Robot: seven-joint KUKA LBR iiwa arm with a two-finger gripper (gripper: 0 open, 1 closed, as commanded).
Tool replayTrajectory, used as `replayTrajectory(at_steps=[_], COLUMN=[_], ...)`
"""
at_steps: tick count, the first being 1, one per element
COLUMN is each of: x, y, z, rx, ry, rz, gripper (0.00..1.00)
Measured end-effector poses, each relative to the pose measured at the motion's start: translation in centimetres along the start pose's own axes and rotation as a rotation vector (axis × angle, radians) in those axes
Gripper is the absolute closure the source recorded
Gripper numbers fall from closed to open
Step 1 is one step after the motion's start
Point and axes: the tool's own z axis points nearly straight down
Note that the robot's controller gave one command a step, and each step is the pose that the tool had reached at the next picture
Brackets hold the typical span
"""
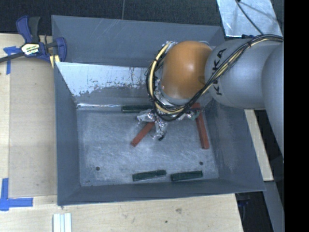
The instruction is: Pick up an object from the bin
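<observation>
My gripper [158, 128] hangs low over the middle of the bin, under the orange dome of the wrist. A reddish-brown stick [140, 136] lies slanted on the floor there, and its upper end runs between the metal fingertips [161, 131]. Whether the fingers press on it I cannot make out. A second reddish-brown stick [202, 132] lies to the right of the gripper, close to the right wall. A dark green stick [134, 108] rests behind the gripper along the back wall.
Two more dark green sticks [149, 176] [186, 176] lie end to end along the front wall. The arm reaches in from the right and covers the bin's back right part. About the left third of the floor holds nothing.
</observation>
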Motion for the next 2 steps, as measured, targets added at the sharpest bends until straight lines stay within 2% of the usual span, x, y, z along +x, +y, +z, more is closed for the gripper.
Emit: replayTrajectory(at_steps=[1,2], x=[5.6,10.8], y=[-0.7,1.7], z=[0.0,-18.3], rx=[0.0,0.006], ry=[0.003,0.0], rz=[-0.044,-0.304], gripper=[1.0,1.0])
